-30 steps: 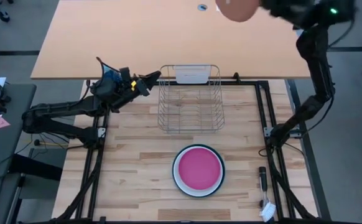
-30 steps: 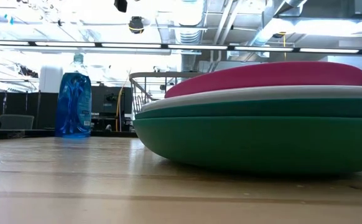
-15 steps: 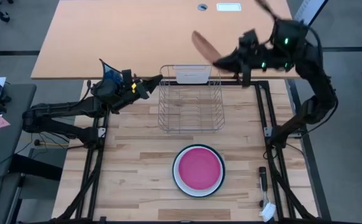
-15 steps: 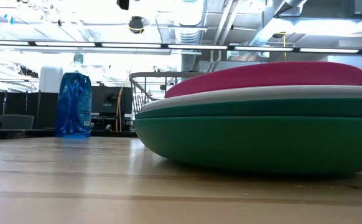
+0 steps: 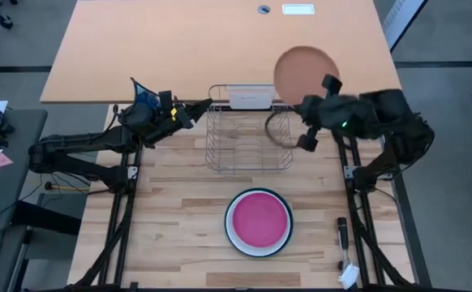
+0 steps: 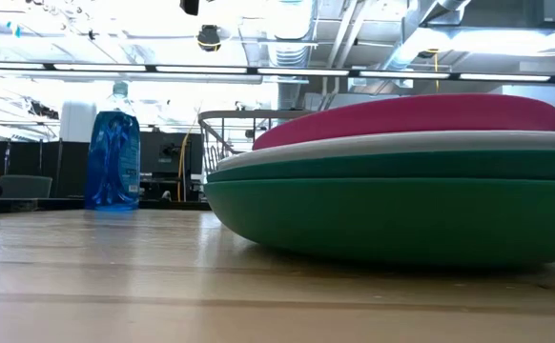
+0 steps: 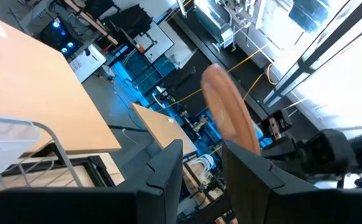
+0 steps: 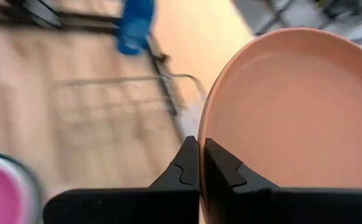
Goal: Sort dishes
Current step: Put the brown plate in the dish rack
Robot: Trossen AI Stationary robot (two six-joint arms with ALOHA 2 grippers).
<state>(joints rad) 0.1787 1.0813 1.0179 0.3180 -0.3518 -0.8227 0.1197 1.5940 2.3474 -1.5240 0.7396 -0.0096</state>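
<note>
Sorting looks barely started, as far as the frames show: nearest the table's front edge, well in front of the metal wire dish rack (image 5: 249, 139), sits a stack of round flat plates with the magenta-pink plate (image 5: 258, 220) on top, then a white plate (image 6: 373, 149) under it and the dark green plate (image 6: 392, 214) at the bottom touching the wood; whether more plates hide in the stack cannot be told. The rack itself looks empty of plates in the high view, so no plate seems slotted yet and the whole stack is left to do. Only one plate is in play: the round salmon-orange plate (image 5: 304, 71), held up in the air just behind and to the right of the rack's back right corner, not touching the rack. The right gripper (image 5: 319, 105) is beside the rack's right side, and in its wrist view the two dark fingers (image 8: 182, 169) are pressed close together, pinching the rim of the salmon-orange plate, which stands roughly on edge above them. Judging by that, the step in hand is carrying this plate to a rack slot. The left gripper (image 5: 194, 105) waits just off the rack's back left corner, its fingers (image 7: 168, 167) spread apart and holding nothing. A blue dish-soap bottle (image 6: 113, 151) stands further back, beyond the rack's left side.
</note>
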